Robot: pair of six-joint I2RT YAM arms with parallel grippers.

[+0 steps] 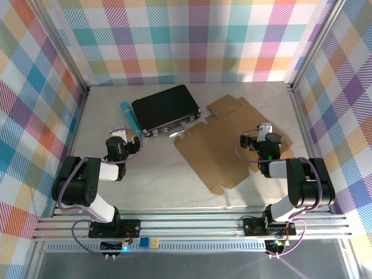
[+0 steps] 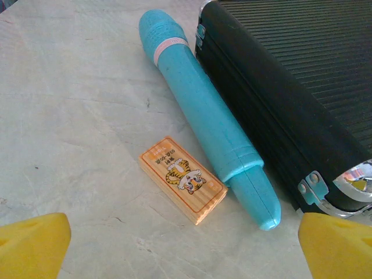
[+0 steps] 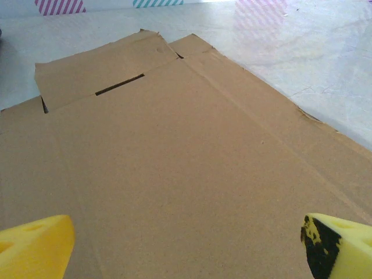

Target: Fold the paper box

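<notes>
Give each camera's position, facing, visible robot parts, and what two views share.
Top external: above and behind the bases, looking down on both arms, the flat brown cardboard paper box, the black hard case.
Left wrist: on the left pincer, facing the teal plastic tube and case; yellow fingertips show.
Right wrist: on the right pincer, facing the paper box; yellow fingertips show.
Shared: case in top external and left wrist.

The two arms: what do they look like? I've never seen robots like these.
Both the left arm and the right arm have chunky black joints, white tube sections and looping lilac cables. Their fingers are yellow wedges; one right finger carries black smudges.
</notes>
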